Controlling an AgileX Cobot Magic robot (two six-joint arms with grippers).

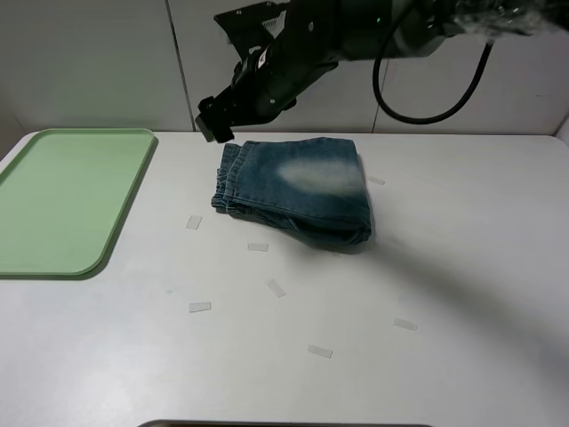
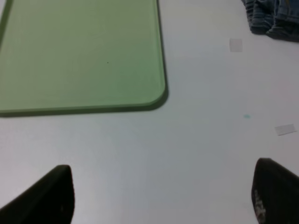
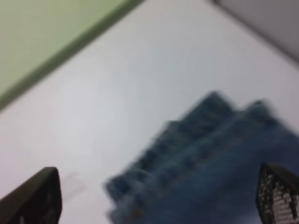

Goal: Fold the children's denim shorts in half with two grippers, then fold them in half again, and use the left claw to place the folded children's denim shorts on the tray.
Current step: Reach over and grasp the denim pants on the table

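The children's denim shorts [image 1: 298,191] lie folded into a compact bundle on the white table, waistband edges toward the left and a pale worn patch on top. My right gripper [image 1: 216,120] hovers just above and behind their back left corner, its arm reaching across from the upper right. The blurred right wrist view shows that gripper [image 3: 154,200] open, the shorts [image 3: 210,158] below it and nothing between its fingers. The left gripper [image 2: 161,196] stands open over bare table near the tray [image 2: 84,56], with the shorts [image 2: 273,16] farther off. The pale green tray [image 1: 62,196] holds nothing at the far left.
Several small pieces of clear tape [image 1: 200,307] are stuck on the table around and in front of the shorts. A white panelled wall [image 1: 107,62] runs behind the table. A dark edge [image 1: 284,424] shows at the bottom middle of the exterior view.
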